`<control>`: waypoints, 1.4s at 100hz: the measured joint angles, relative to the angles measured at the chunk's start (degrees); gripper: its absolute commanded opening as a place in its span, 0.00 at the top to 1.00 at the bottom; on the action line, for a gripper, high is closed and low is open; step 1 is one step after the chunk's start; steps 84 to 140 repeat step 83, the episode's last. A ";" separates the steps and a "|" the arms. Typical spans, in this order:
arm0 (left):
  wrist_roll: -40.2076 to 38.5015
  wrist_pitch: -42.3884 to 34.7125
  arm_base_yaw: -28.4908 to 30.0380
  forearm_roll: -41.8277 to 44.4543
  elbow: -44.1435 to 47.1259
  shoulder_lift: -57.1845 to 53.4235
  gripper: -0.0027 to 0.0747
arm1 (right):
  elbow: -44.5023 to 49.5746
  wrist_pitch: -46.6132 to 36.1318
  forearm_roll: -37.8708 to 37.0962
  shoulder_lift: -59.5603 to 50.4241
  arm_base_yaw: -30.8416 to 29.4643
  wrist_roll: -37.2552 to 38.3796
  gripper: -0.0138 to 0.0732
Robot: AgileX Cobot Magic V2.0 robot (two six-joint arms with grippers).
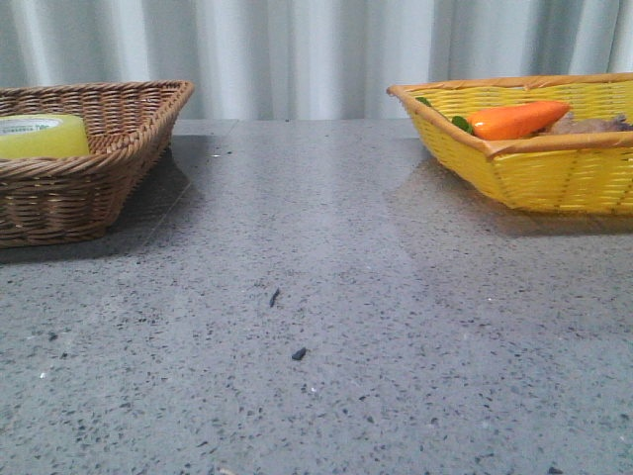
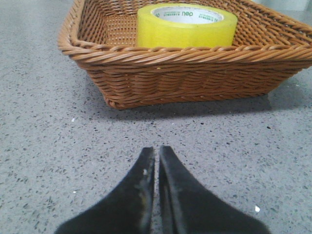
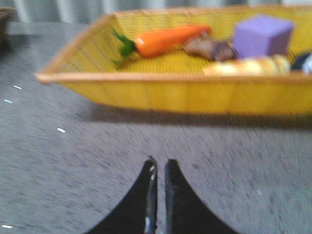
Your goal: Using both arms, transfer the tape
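Tape sat inside the brown wicker basket at the front view's left edge, a yellow basket at right holding a carrot. Left wrist view: the left gripper was pressed together, empty, over the grey table. Right wrist view, blurred: the right gripper was nearly together, holding nothing.

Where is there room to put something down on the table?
The grey table lies bare between the brown basket holding the tape and the yellow basket. The yellow basket is crowded: carrot, purple block and more.
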 measured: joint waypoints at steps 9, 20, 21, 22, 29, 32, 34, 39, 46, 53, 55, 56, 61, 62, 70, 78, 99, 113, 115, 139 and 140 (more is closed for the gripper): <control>0.00 0.00 0.00 0.00 0.00 0.00 0.99 | 4.11 -1.95 0.36 0.00 -2.03 0.00 0.89; 0.00 0.00 0.00 -0.03 0.00 0.00 0.99 | 5.72 -3.94 0.49 0.00 -2.36 0.00 0.89; 0.00 0.00 0.00 -0.03 0.00 0.00 0.99 | 5.81 -4.14 0.56 0.00 -2.45 0.00 0.89; 0.00 0.00 0.00 -0.03 0.00 0.00 0.99 | 5.81 -4.14 0.56 0.00 -2.45 0.00 0.89; 0.00 0.00 0.00 -0.03 0.00 0.00 0.99 | 5.81 -4.14 0.71 0.00 -2.58 0.00 0.89; 0.00 0.00 0.00 -0.03 0.00 0.00 0.99 | 5.81 -4.14 0.71 0.00 -2.58 0.00 0.89; 0.00 0.00 0.00 -0.03 0.00 0.00 0.99 | 5.81 -4.14 0.71 0.00 -2.70 0.00 0.89; 0.00 0.00 0.00 -0.03 0.00 0.00 0.99 | 5.81 -4.14 0.71 0.00 -2.70 0.00 0.89; 0.00 0.00 0.00 -0.03 0.00 0.00 0.99 | 5.81 -4.14 0.71 0.00 -2.70 0.00 0.89; 0.00 0.00 0.00 -0.12 0.00 0.00 0.99 | 5.81 -4.14 0.71 0.00 -2.70 0.00 0.89; 0.00 0.00 0.00 -0.12 0.00 0.00 0.99 | 5.81 -4.14 0.71 0.00 -2.70 0.00 0.89; 0.00 0.00 0.00 -0.12 0.00 0.00 0.99 | 5.81 -4.14 0.71 0.00 -2.70 0.00 0.89; 0.00 0.00 0.00 -0.12 0.00 0.00 0.99 | 5.81 -4.14 0.71 0.00 -2.70 0.00 0.89; 0.00 0.00 0.00 -0.12 0.00 0.00 0.99 | 5.81 -4.14 0.71 0.00 -2.70 0.00 0.89; 0.00 0.00 0.00 -0.12 0.00 0.00 0.99 | 5.81 -4.14 0.71 0.00 -2.70 0.00 0.89; 0.00 0.00 0.00 -0.12 0.00 0.00 0.99 | 5.81 -4.14 0.71 0.00 -2.70 0.00 0.89; 0.00 0.00 0.00 -0.12 0.00 0.00 0.99 | 5.81 -4.14 0.71 0.00 -2.70 0.00 0.89; 0.00 0.00 0.00 -0.12 0.00 0.00 0.99 | 5.81 -4.14 0.71 0.00 -2.70 0.00 0.89; 0.00 0.00 0.00 -0.12 0.00 0.00 0.99 | 5.81 -4.14 0.71 0.00 -2.70 0.00 0.89; 0.00 0.00 0.00 -0.12 0.00 0.00 0.99 | 5.81 -4.14 0.71 0.00 -2.70 0.00 0.89; 0.00 0.00 0.00 -0.12 0.00 0.00 0.99 | 5.81 -4.14 0.71 0.00 -2.70 0.00 0.89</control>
